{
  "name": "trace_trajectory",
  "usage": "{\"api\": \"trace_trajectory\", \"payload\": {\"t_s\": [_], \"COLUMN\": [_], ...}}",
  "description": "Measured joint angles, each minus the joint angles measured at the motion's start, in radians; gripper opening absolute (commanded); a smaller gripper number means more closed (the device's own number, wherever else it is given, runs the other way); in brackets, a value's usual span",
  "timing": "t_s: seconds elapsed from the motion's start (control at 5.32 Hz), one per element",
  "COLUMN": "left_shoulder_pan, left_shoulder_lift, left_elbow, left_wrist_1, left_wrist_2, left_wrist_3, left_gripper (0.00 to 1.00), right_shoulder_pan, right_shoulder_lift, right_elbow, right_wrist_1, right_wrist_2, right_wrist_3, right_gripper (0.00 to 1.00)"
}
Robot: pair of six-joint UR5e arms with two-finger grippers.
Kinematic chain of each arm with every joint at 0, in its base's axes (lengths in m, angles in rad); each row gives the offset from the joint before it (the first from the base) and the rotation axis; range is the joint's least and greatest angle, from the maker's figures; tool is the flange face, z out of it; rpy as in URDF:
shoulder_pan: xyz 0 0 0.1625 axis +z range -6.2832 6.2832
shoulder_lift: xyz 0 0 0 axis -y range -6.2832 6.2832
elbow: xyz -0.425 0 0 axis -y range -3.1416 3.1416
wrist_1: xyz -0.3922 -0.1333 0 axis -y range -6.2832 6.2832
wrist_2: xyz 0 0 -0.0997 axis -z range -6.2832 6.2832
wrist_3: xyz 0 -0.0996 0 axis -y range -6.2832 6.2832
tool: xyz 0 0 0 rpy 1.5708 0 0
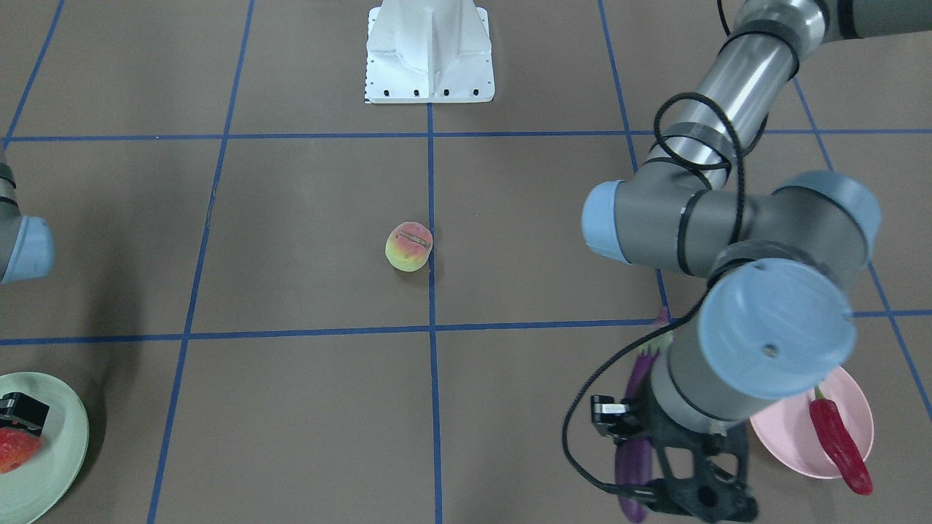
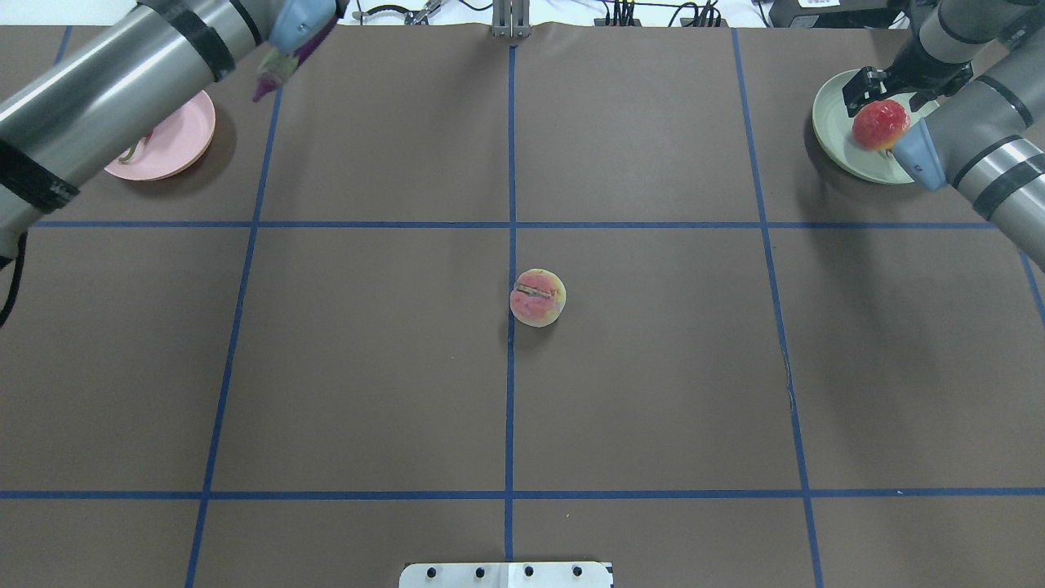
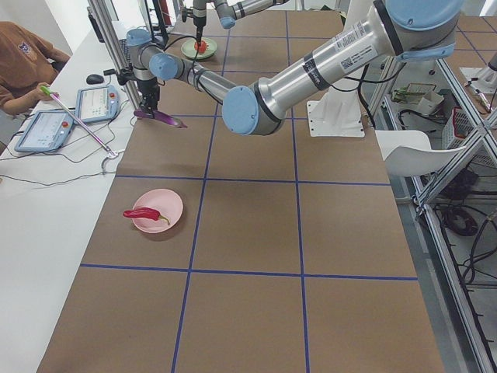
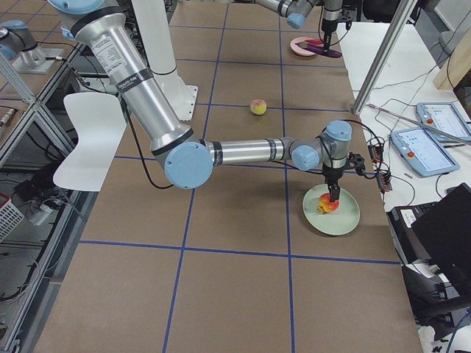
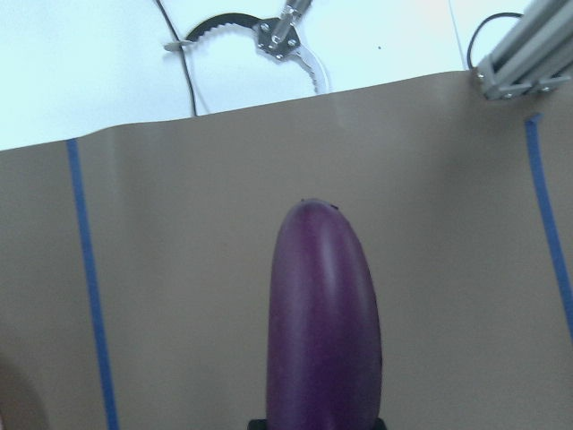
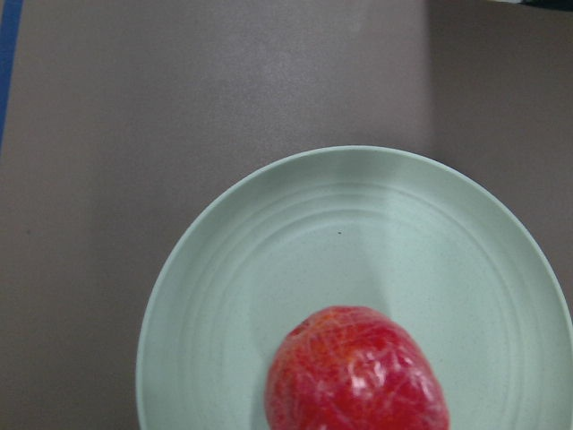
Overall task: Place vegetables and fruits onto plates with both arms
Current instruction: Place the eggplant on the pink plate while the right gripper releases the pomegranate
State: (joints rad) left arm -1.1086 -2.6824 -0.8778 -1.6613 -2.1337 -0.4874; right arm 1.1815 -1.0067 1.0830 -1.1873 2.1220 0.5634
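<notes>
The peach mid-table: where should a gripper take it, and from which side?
Grip the peach across its widest middle, coming straight down from above: it is round, has no handle, and sits on the table with nothing near its sides.

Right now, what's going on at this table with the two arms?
The left arm's fingers grip the purple eggplant and hold it in the air near the pink plate, where the red chili already lies. The right arm's fingers are open over the red fruit, which lies on the mint green plate. The peach sits alone in the middle, untouched.
</notes>
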Motion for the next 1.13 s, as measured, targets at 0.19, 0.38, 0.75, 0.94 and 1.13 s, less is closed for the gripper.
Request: {"api": "trace_trajectory", "payload": {"t_s": [0.19,0.38,0.75,0.94,1.13], "left_shoulder_pan": [-0.054,-0.084,-0.091,-0.068,-0.029], "left_shoulder_lift": [0.013,0.043,0.165,0.207,0.226], "left_elbow": [0.052,0.095,0.126,0.136,0.144], "left_wrist_1": [0.012,-0.003,-0.137,-0.195,-0.230], "left_wrist_2": [0.006,0.042,0.127,0.172,0.222], "left_wrist_3": [0.067,0.088,0.086,0.062,0.024], "left_gripper": [0.00,0.00,0.00,0.00,0.00], "right_shoulder_pan": [0.001,0.000,-0.044,-0.086,-0.130], "right_shoulder_lift": [0.009,0.023,0.049,0.063,0.077], "right_elbow": [0.061,0.180,0.398,0.464,0.514], "right_wrist_1": [-0.058,-0.182,-0.356,-0.389,-0.419], "right_wrist_2": [0.080,0.139,0.174,0.169,0.152], "right_wrist_3": [0.038,0.101,0.318,0.434,0.508], "right_gripper": [1.00,1.00,1.00,1.00,1.00]}}
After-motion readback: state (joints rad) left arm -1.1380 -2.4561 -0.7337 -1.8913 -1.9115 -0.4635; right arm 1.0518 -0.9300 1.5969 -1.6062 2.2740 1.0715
